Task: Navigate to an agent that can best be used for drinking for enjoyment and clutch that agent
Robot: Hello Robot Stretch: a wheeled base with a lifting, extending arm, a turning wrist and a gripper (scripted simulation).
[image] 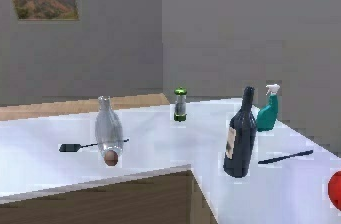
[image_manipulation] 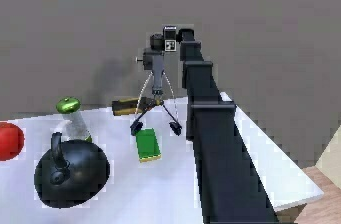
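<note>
Forward view, centre-right: dark glass wine bottle [image: 240, 135] standing on white countertop [image: 38, 150]; approach apparently not yet done, grasp pending. Gripper [image_manipulation: 155, 122] spread, load: cannot tell.

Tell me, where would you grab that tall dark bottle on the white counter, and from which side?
Probably the wide lower body of the dark bottle, coming in level from the side. It stands tall with a thin neck, so a low grip should tip it less. Its near side looks freest, over bare counter; a teal spray bottle stands behind it.
</note>
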